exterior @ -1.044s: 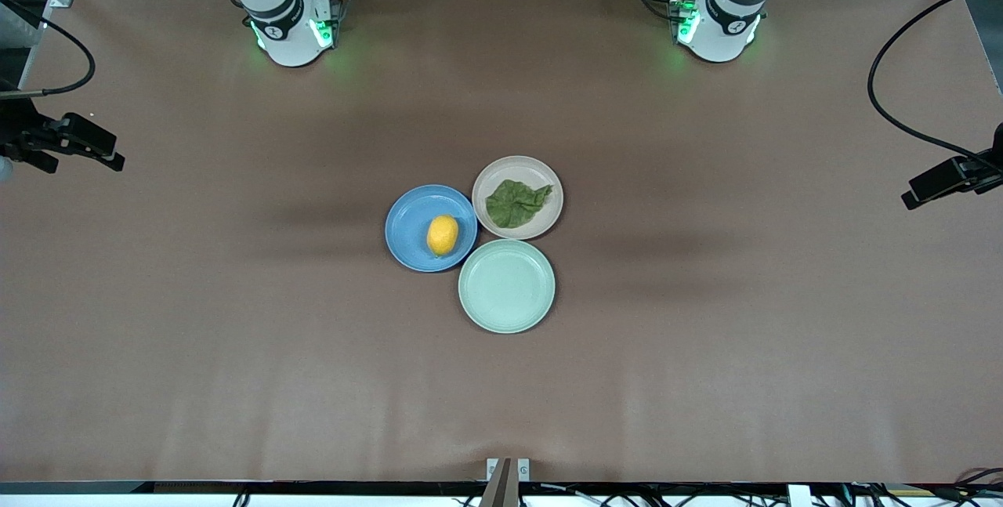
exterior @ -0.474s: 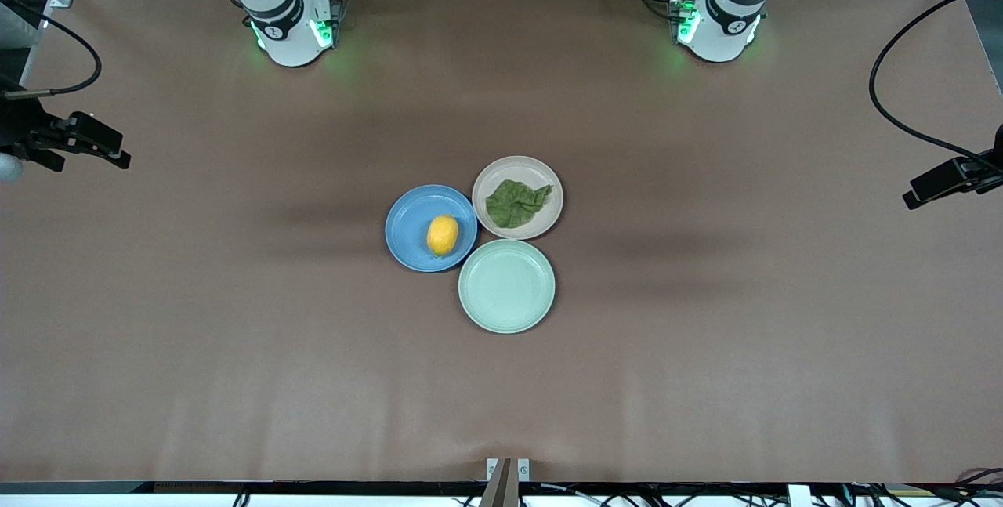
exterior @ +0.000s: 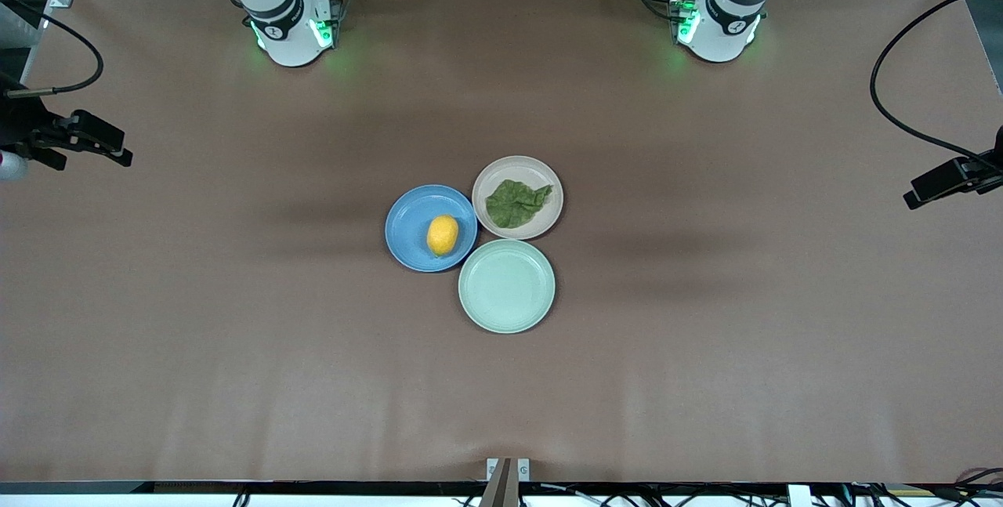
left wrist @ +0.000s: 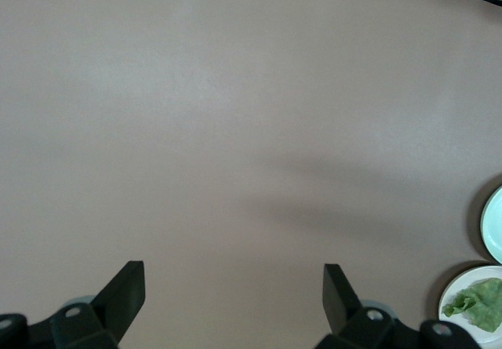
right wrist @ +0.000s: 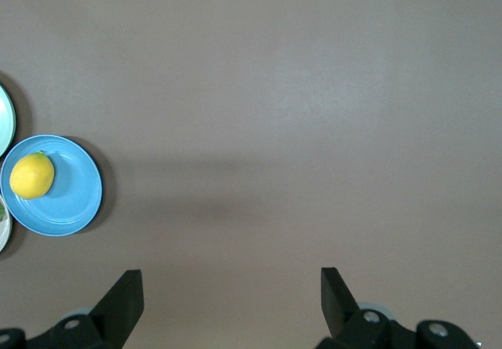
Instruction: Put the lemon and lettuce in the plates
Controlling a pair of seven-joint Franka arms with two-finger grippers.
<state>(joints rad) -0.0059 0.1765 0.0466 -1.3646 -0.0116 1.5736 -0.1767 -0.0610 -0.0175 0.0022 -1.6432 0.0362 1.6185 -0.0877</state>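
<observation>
The yellow lemon [exterior: 443,235] lies in the blue plate [exterior: 407,225] at the table's middle. The dark-green lettuce [exterior: 515,202] lies flat in the beige-pink plate [exterior: 517,164], which touches the blue one. My right gripper [exterior: 117,154] is open and empty, up over the right arm's end of the table. Its wrist view shows its open gripper [right wrist: 231,280], the lemon [right wrist: 31,175] and the blue plate [right wrist: 74,192] well away. My left gripper [exterior: 917,195] is open and empty over the left arm's end. Its wrist view shows its open gripper [left wrist: 234,274] and the lettuce [left wrist: 474,302] at the edge.
An empty pale mint-green plate [exterior: 506,285] sits nearer to the front camera, touching both other plates. The brown table [exterior: 235,334] is bare around the three plates. Black cables hang at both ends of the table.
My right gripper has drifted slightly toward the table's middle. The left gripper, the plates, the lemon and the lettuce have not moved.
</observation>
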